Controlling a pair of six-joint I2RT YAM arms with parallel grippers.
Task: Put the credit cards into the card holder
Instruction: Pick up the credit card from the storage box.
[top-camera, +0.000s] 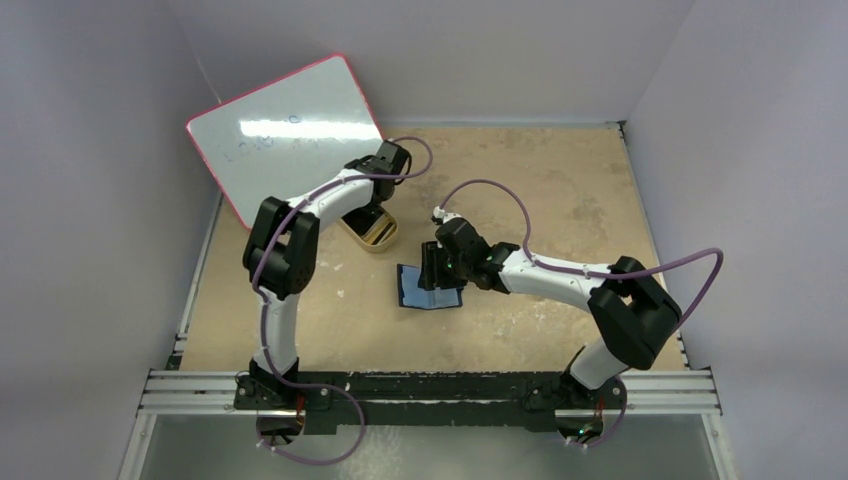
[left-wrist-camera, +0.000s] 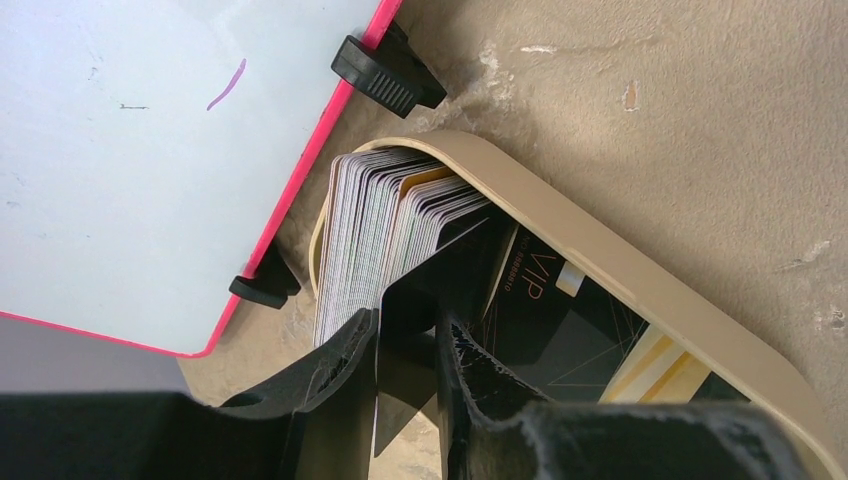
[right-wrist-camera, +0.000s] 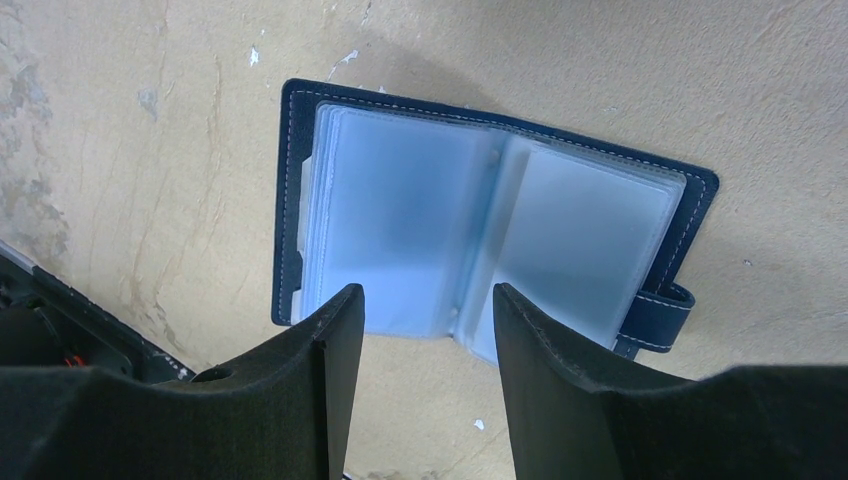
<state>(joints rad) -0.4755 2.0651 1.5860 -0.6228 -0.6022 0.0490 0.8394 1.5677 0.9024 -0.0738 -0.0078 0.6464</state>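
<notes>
Fingers (left-wrist-camera: 340, 370) of left hand (left-wrist-camera: 405, 320), narrowly apart, straddle one dark credit card (left-wrist-camera: 440, 265).

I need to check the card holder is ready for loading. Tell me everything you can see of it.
The card holder lies opened flat on the table. Its cover is navy, leather-like, with pale stitching and a strap tab at one edge. Inside are cloudy light-blue plastic sleeves, seemingly empty. The open right gripper hangs over one edge; contact cannot be told.
</notes>
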